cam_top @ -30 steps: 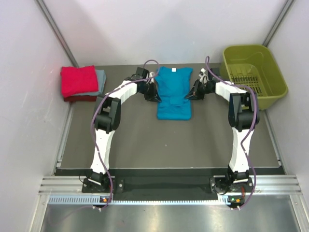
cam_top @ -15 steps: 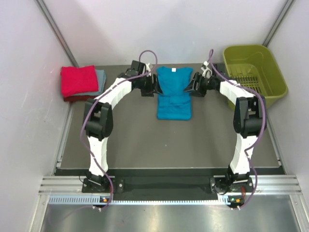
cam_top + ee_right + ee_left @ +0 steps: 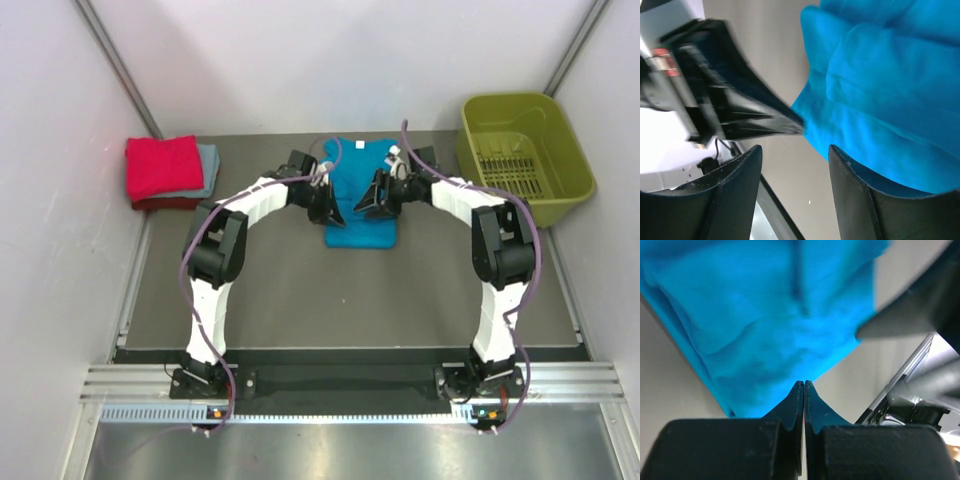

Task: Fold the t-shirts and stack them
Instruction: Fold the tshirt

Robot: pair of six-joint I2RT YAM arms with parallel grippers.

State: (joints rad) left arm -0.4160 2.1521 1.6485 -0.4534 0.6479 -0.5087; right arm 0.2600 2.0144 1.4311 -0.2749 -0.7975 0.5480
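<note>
- Lying at the far middle of the worktop is the blue shirt.
- Left claw is shut tight at the shirt's left edge. I cannot tell if it pinches any cloth.
- Right claw is partly open over the shirt's right side and holds nothing.
- Red shirt sits folded on the grey-blue shirt, far left.
- Green basket stands far right.

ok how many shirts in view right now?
3. Teal shirt at the far middle of the table; red shirt folded at far left, lying on a grey-blue shirt that peeks out to its right. The pile may hide more.
</note>
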